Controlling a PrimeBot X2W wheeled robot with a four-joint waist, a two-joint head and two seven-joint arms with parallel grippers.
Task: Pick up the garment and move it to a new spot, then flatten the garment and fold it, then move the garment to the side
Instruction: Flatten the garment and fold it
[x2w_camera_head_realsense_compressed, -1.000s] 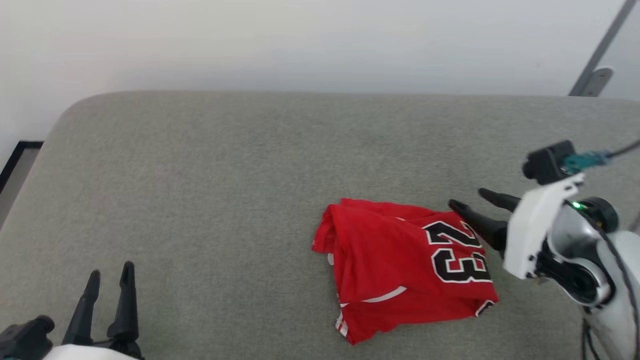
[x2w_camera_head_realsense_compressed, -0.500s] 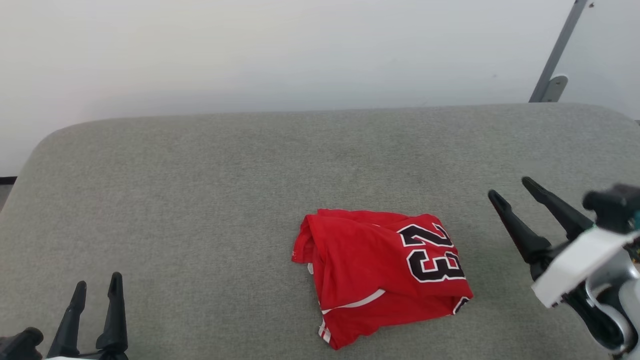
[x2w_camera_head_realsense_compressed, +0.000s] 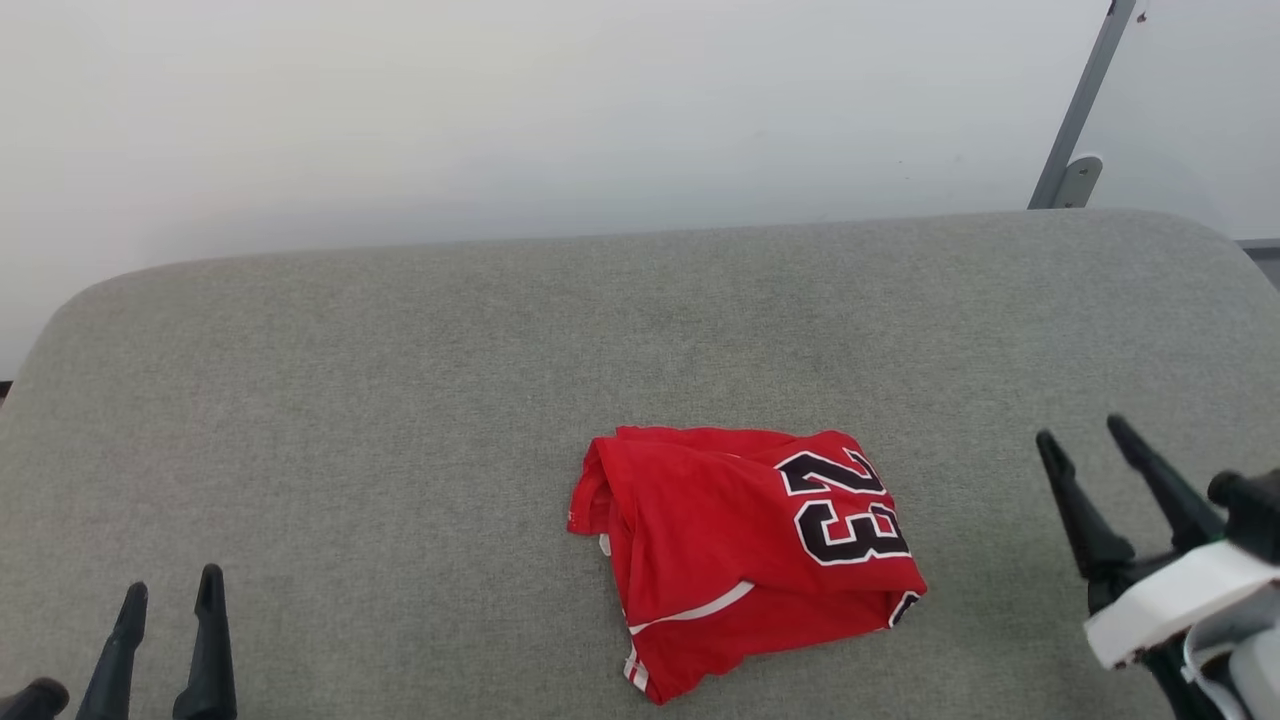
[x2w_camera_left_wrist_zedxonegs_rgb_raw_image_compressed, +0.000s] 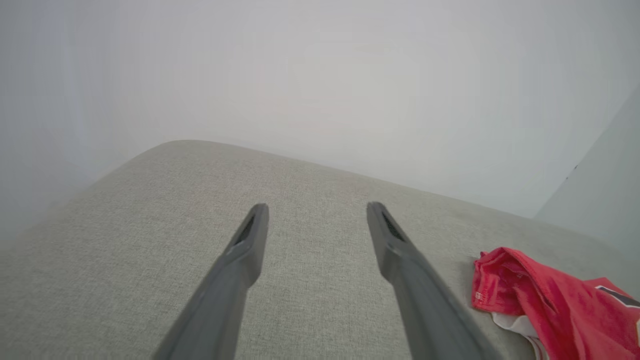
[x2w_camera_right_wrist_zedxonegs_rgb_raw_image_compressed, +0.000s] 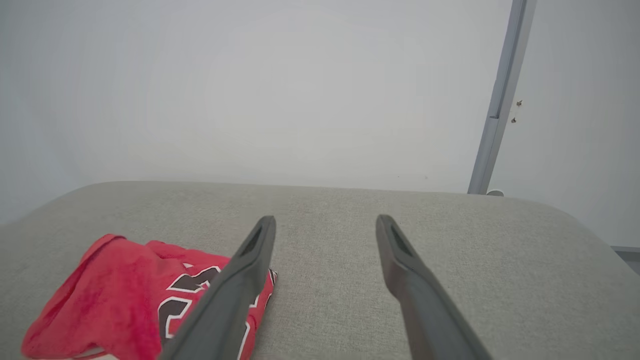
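One shirt (x2w_camera_head_realsense_compressed: 740, 560) lies bunched in a loose fold on the grey bench (x2w_camera_head_realsense_compressed: 400, 400), low and a little right of centre in the head view, its black 23 facing up on the right part. Nothing touches it. Bare bench lies all round it: a wide stretch toward the frame's left, a broad band above it up to the far edge, and a narrower gap on its right. The far edge runs across the upper middle of the frame and curves down at rounded corners at the left and right. Beyond it stand a pale wall (x2w_camera_head_realsense_compressed: 500, 100) and one grey post (x2w_camera_head_realsense_compressed: 1085, 100) at upper right.

There are two tools, each with two dark fingers. The left tool (x2w_camera_head_realsense_compressed: 172, 582) sits at lower left, well apart from the shirt, fingers spread and empty. The right tool (x2w_camera_head_realsense_compressed: 1080, 430) sits at lower right, near the shirt but clear of it, also spread and empty.

The left wrist view has the shirt at lower right. The right wrist view has it at lower left, partly behind one finger.
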